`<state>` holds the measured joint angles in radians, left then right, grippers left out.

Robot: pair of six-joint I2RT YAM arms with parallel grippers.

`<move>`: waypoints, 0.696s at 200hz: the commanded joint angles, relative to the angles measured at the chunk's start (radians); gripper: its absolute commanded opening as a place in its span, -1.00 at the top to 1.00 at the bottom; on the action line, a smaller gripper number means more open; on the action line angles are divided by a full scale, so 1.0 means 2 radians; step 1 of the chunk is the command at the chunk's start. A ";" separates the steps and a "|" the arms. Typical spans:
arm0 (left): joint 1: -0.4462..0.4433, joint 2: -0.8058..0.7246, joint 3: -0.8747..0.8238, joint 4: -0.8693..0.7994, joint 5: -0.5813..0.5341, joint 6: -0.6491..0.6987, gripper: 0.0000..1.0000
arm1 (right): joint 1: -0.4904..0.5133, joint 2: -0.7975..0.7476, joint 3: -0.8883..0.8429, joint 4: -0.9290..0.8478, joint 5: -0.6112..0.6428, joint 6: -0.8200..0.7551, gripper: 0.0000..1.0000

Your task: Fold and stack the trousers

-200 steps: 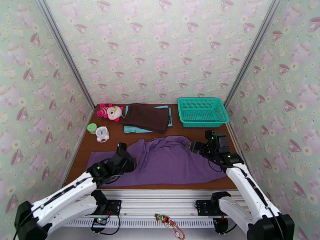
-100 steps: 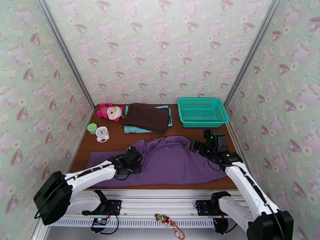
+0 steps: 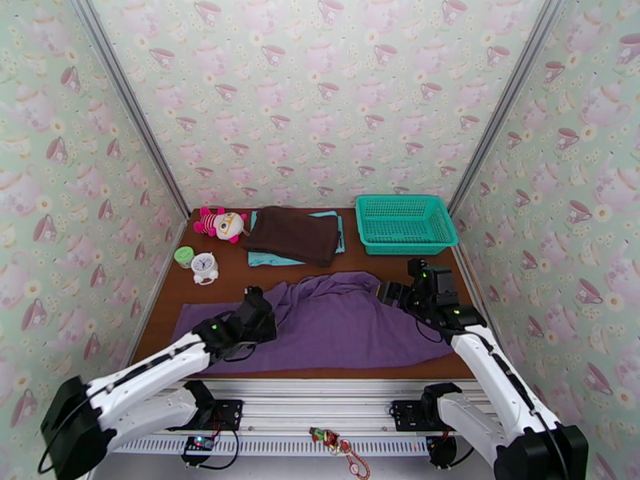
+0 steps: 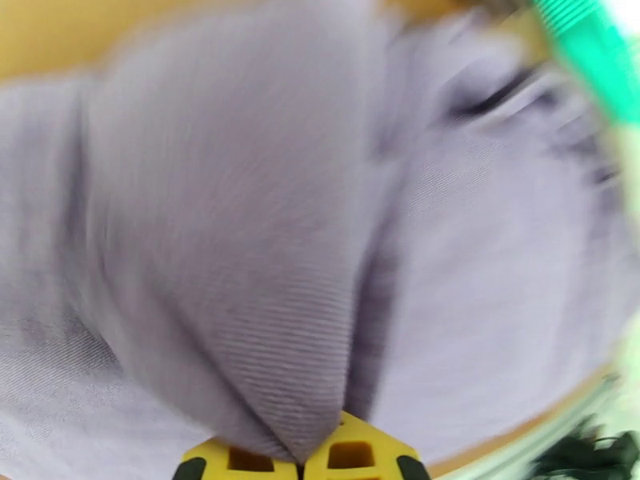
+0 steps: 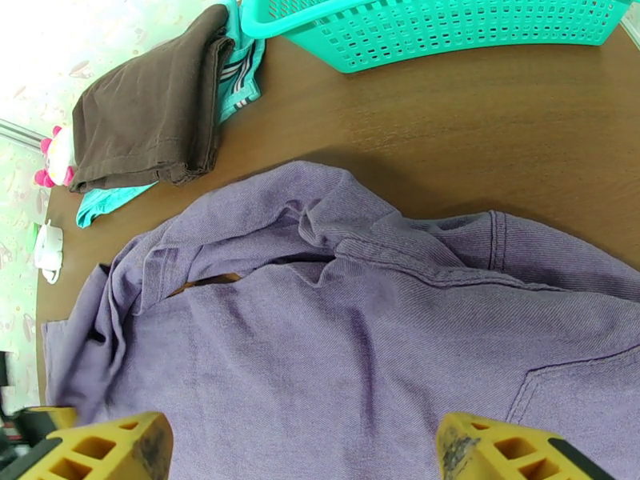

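The purple trousers lie spread across the near half of the brown table, rumpled along their far edge. My left gripper sits low on their left part. In the blurred left wrist view its yellow fingertips are shut on a pinched fold of the trousers. My right gripper hovers over the right upper edge of the trousers. Its fingers stand wide open with nothing between them.
A teal basket stands at the back right, also near the top of the right wrist view. A folded dark brown garment lies on a light teal cloth at the back centre. A plush toy, a small clock and a green cup sit far left.
My left arm swung right over the trousers' left part, then drew back slightly left while its forearm changed angle. The right arm has stayed where it was.
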<state>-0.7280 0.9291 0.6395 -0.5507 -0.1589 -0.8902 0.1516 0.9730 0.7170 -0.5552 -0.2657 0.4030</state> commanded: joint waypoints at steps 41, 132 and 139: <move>0.219 0.021 0.126 -0.029 -0.116 -0.072 0.95 | 0.004 0.021 -0.001 0.024 -0.004 -0.007 -0.81; 0.311 0.347 0.313 0.078 -0.092 0.080 -0.88 | 0.004 -0.023 -0.006 -0.012 0.005 -0.018 -0.83; 0.301 0.334 0.298 0.086 -0.087 0.112 -0.88 | 0.004 -0.029 -0.008 -0.012 0.008 -0.016 -0.83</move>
<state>-0.0742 1.6802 1.2816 -0.4583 -0.3229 -0.8684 0.1516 0.9623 0.7170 -0.5560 -0.2657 0.3805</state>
